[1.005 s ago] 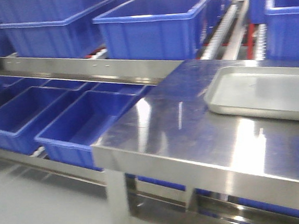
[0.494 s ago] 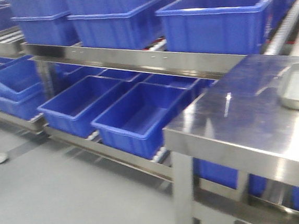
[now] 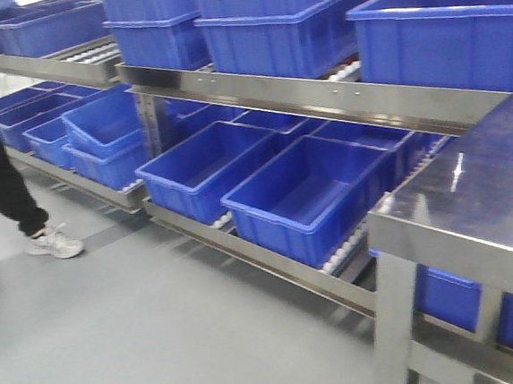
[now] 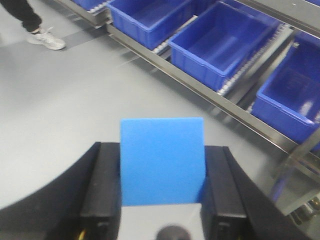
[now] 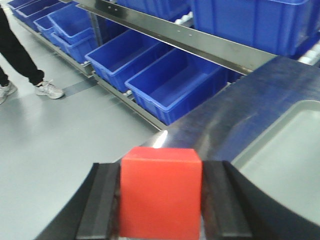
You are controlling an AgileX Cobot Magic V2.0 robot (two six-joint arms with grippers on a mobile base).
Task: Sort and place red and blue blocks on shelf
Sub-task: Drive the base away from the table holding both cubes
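Grey workshop floor (image 3: 161, 335) fronts the brushed-steel shelf rack (image 3: 320, 96) of large blue plastic bins (image 3: 306, 197), where the left gripper (image 4: 162, 192) is closed on a small blue cube (image 4: 161, 160) above the floor, and the right gripper (image 5: 161, 205) clamps a small red cube (image 5: 160, 187) near the shiny steel tabletop (image 5: 240, 110).

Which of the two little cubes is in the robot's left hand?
The small matte blue cube, clamped in the left gripper. The equally sized red cube sits in the right gripper.
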